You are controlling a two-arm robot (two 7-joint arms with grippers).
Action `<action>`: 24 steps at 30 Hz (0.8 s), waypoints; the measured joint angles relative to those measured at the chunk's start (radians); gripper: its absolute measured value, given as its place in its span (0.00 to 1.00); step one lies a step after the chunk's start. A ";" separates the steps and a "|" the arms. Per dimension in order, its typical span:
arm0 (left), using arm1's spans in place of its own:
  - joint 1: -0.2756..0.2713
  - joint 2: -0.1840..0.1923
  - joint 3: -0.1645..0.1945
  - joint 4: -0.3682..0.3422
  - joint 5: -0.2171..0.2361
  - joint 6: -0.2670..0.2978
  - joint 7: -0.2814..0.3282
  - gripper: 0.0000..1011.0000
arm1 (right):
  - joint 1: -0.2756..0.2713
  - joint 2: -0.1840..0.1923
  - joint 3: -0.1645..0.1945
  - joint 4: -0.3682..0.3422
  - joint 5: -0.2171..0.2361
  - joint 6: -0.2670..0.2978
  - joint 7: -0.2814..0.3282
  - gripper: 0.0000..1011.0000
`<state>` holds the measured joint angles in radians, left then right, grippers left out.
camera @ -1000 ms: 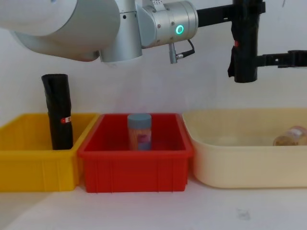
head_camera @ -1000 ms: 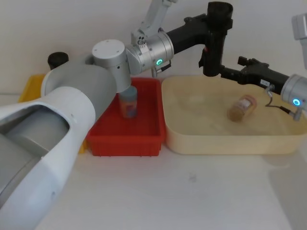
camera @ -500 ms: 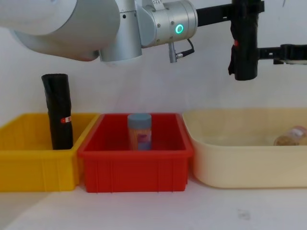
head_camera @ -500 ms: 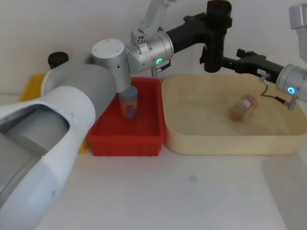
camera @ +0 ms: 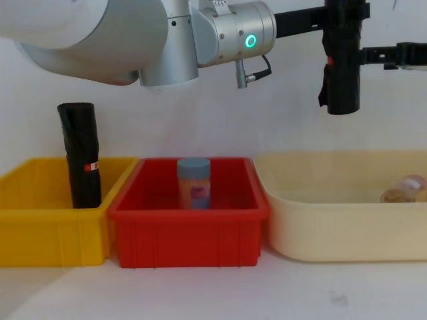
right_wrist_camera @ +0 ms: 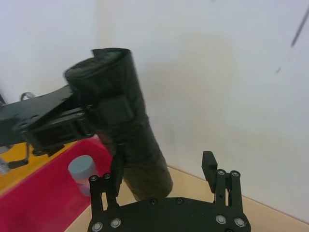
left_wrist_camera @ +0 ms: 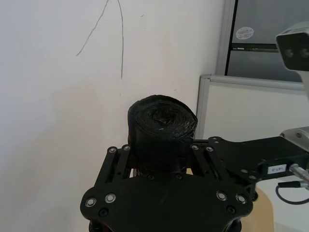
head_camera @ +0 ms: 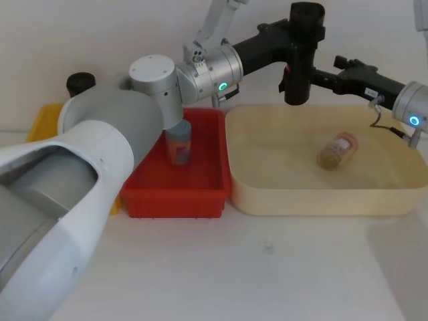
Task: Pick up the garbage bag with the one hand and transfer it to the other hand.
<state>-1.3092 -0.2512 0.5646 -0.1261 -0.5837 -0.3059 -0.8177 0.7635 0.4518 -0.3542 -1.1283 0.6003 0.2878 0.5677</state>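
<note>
The garbage bag (head_camera: 296, 80), a black roll, hangs upright high above the beige tub (head_camera: 314, 200). My left gripper (head_camera: 296, 37), on the green-ringed arm, is shut on its upper part; the left wrist view has the roll's end (left_wrist_camera: 161, 121) standing between the fingers (left_wrist_camera: 126, 152). My right gripper (head_camera: 321, 75), on the blue-ringed arm, comes in level from the right and is open. In the right wrist view the bag (right_wrist_camera: 128, 125) reaches down between that gripper's spread fingers (right_wrist_camera: 208, 162), close to one of them. From the chest the bag (camera: 341, 73) shows with the right gripper (camera: 370, 55) at its side.
A second black roll (camera: 81, 157) stands in the yellow bin (camera: 40, 233) at the left. The red bin (head_camera: 200, 200) holds a blue-lidded jar (head_camera: 178, 144). A brown-filled jar (head_camera: 336, 150) lies in the beige tub. A wall is close behind.
My right gripper has risen and closed in on the bag from the right, now level with its middle. The left arm and the bag have stayed put.
</note>
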 joint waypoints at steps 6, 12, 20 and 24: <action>0.000 0.000 0.000 0.000 0.000 0.000 0.000 0.47 | -0.015 0.019 -0.012 -0.038 0.000 -0.001 0.014 0.99; 0.000 0.000 -0.001 0.000 0.000 0.000 0.000 0.47 | -0.028 0.038 -0.032 -0.077 -0.005 0.007 0.027 0.99; 0.000 0.000 -0.001 0.000 0.000 0.000 0.000 0.47 | -0.039 0.052 -0.048 -0.112 -0.010 0.017 0.030 0.99; 0.000 0.000 -0.002 0.000 0.000 0.000 0.000 0.47 | -0.039 0.052 -0.053 -0.114 -0.011 0.020 0.021 0.99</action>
<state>-1.3094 -0.2510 0.5629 -0.1259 -0.5836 -0.3057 -0.8176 0.7246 0.5035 -0.4068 -1.2421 0.5895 0.3079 0.5886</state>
